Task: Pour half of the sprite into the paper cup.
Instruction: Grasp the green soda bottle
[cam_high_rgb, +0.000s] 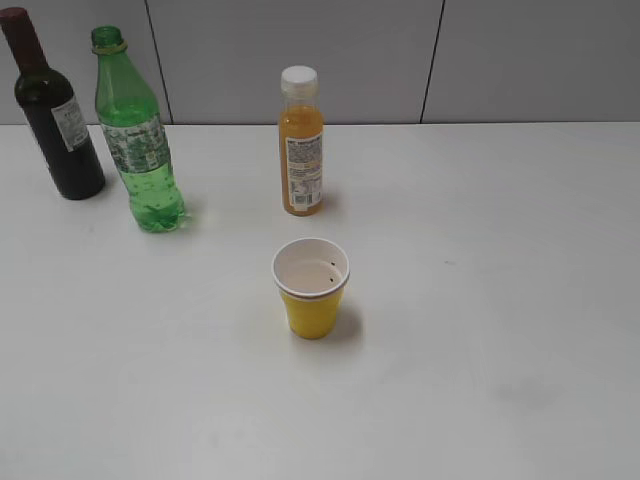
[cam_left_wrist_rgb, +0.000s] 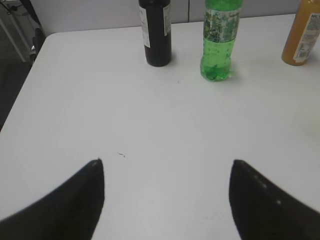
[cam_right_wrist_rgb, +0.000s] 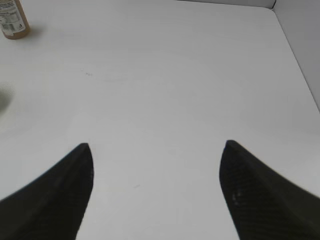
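Where the exterior view looks down at a slant on the white table (cam_high_rgb: 500, 330), the sprite (cam_high_rgb: 138, 140) stands upright at about ten o'clock from the paper cup (cam_high_rgb: 311, 288), a tall clear green bottle with no cap on its mouth, a yellow neck ring, a white-green label band and a bumpy base; beads of liquid show in its lower part, though how full it is cannot be told. Just beside it at nine o'clock stands a dark wine bottle (cam_high_rgb: 52, 110), and at twelve o'clock from the cup an orange juice bottle (cam_high_rgb: 301, 145) with a white cap, filled nearly to the neck. The cup is yellow outside, white inside with a white rim, doubled like two nested cups; it looks empty save for two dark specks. No arm shows in this view. In the left wrist view the left gripper (cam_left_wrist_rgb: 166, 165) hangs over bare table, its dark fingers (cam_left_wrist_rgb: 75, 200) spread wide with nothing between them; the sprite (cam_left_wrist_rgb: 218, 42) stands at one o'clock ahead, the wine bottle (cam_left_wrist_rgb: 156, 35) at twelve, the juice bottle (cam_left_wrist_rgb: 302, 37) at two. In the right wrist view the right gripper (cam_right_wrist_rgb: 156, 147) is likewise spread and empty, with the juice bottle (cam_right_wrist_rgb: 12, 22) at ten o'clock.
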